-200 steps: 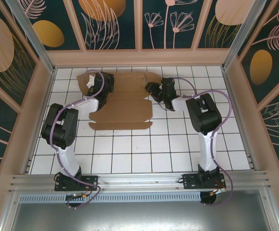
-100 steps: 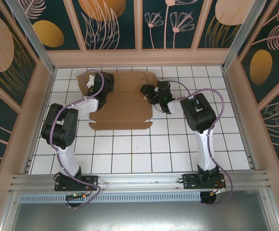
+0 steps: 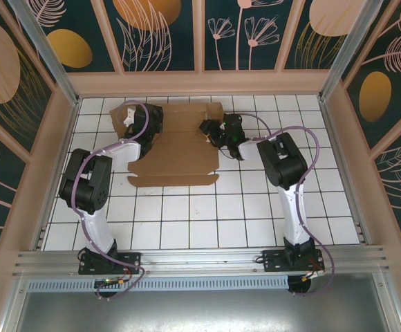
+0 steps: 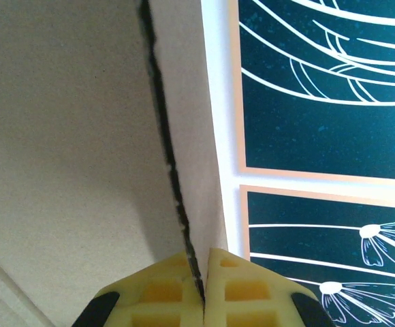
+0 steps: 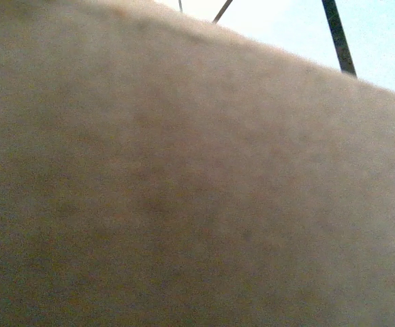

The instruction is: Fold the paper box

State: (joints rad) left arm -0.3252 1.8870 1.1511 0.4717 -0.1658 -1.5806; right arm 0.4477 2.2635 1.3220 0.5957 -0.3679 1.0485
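View from above: the paper box [image 3: 180, 149] lies largely flat on the tiled table [image 3: 207, 214], toward 12 o'clock; the left gripper [image 3: 140, 123] meets its 9 o'clock flap, the right gripper [image 3: 207, 129] its 3 o'clock edge. Left wrist view: yellow fingers [image 4: 163, 289] are clenched on a cardboard edge. Right wrist view: blurred cardboard sits close to the lens; whether these jaws are released or clenched cannot be told.

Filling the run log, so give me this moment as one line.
box: mostly flat on table | left gripper: shut on box's left flap | right gripper: over box's right edge, jaws unclear
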